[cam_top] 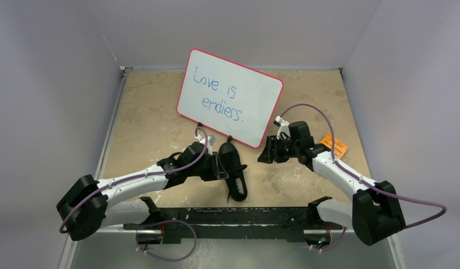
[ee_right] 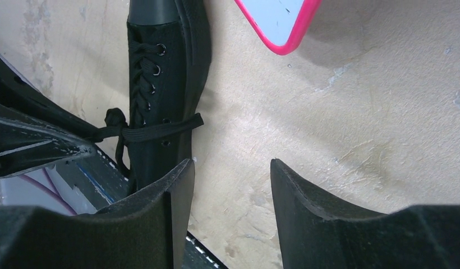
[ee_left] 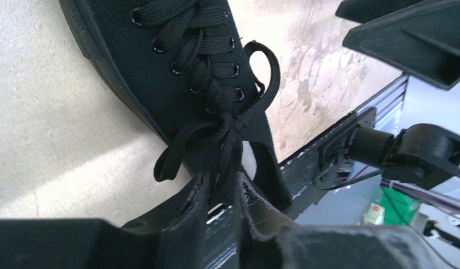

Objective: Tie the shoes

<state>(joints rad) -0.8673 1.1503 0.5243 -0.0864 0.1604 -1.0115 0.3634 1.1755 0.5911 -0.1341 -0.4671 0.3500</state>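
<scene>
A small black sneaker [cam_top: 234, 163] lies on the tan table between my arms, toe toward the whiteboard. In the left wrist view the sneaker [ee_left: 160, 61] has a knot [ee_left: 230, 124] with two loops at the top of its lacing. A lace strand [ee_left: 228, 159] runs down from that knot between the fingers of my left gripper [ee_left: 222, 188], which is shut on it. My right gripper [ee_right: 232, 168] stands open over bare table, to the right of the sneaker [ee_right: 160, 73], with nothing between its fingers. One lace [ee_right: 155, 130] stretches sideways across the shoe.
A pink-rimmed whiteboard [cam_top: 230, 96] with blue writing lies behind the shoe. An orange tag [cam_top: 334, 145] sits by the right arm. The black base rail [cam_top: 239, 216] runs along the near edge, close to the shoe's heel. Grey walls close in the table.
</scene>
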